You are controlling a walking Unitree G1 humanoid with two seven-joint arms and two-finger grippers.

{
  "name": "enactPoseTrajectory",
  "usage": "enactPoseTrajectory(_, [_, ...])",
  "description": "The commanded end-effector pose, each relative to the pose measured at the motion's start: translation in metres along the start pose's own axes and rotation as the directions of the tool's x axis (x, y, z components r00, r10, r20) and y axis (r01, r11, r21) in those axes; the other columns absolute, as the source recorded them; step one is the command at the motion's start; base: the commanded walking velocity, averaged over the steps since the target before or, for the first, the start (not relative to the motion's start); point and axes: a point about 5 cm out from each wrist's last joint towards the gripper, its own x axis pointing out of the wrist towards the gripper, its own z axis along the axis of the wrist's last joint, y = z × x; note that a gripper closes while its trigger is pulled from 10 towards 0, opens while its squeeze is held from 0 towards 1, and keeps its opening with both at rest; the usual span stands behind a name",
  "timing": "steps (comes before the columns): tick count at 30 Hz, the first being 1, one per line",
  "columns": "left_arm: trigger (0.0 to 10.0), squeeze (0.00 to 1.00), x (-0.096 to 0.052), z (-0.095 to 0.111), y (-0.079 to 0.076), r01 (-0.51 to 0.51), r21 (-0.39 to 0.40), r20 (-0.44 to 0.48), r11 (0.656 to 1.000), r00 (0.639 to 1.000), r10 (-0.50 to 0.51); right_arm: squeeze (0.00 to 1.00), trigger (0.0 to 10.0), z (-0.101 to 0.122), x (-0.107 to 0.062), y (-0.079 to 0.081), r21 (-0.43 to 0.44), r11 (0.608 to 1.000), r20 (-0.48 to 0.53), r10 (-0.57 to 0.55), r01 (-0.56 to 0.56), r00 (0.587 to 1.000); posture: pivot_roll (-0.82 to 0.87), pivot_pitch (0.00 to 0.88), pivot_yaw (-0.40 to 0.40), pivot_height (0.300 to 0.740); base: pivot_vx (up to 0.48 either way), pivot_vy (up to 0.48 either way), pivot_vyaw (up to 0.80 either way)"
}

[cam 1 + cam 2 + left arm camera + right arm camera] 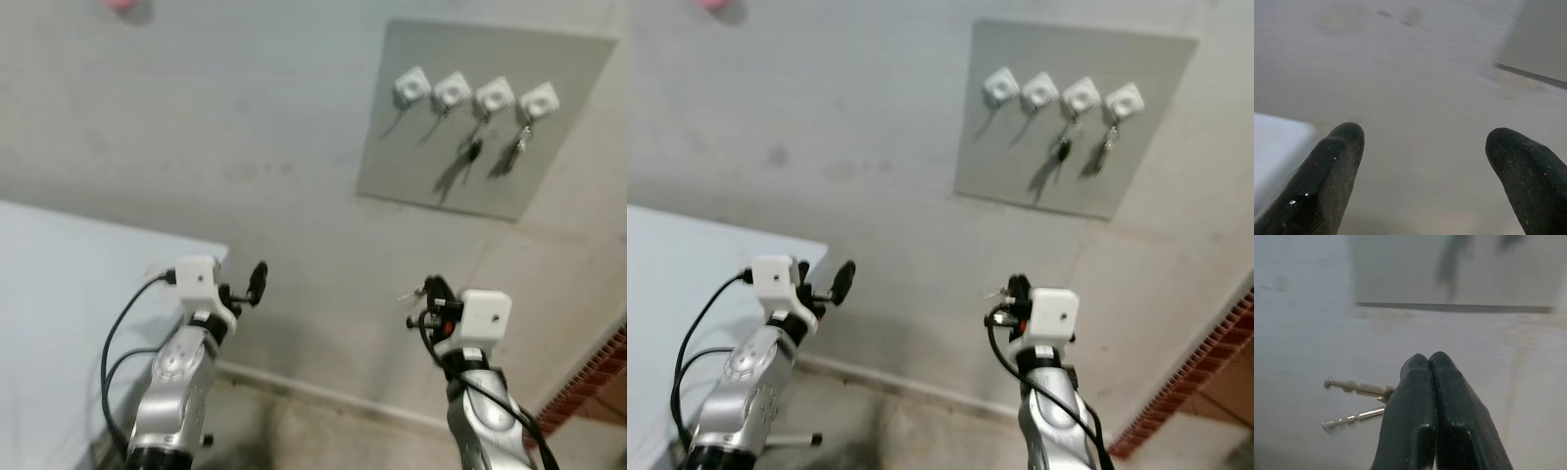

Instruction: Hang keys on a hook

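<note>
The right gripper [1429,363] pinches the keys [1354,401] tight, raised toward the hooks [412,86] on the board [578,78]; the left gripper [1422,147] waits, fingers apart.

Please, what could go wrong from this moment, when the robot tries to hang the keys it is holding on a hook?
1. The right gripper pinches the keys at one end only, so they may slip or swing on the way up.
2. The ring is hidden between the fingers, so threading it over a hook could fail.
3. Two hooks on the board already carry keys; the robot should aim for a free hook.
</note>
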Motion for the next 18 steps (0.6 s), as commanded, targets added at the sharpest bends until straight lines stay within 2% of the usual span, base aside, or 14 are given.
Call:
enactPoseTrajectory(1, [10.0,0.00,0.0039,0.0028,-0.0094,0.031,0.003,0.004,1.000,1.000,-0.031,0.00,10.0,0.0049,0.0008,-0.0078,-0.013,1.000,0.021,-0.025,0.025,0.999,0.00,0.008,-0.027,0.740,0.334,0.000,0.00])
enactPoseTrajectory(18, [10.0,0.00,0.0041,0.0030,-0.0114,0.036,-0.002,0.002,0.999,0.999,-0.036,0.00,10.0,0.0045,0.0004,-0.0071,-0.012,1.000,0.022,-0.025,0.025,0.999,0.00,0.010,-0.026,0.740,0.333,0.000,0.00])
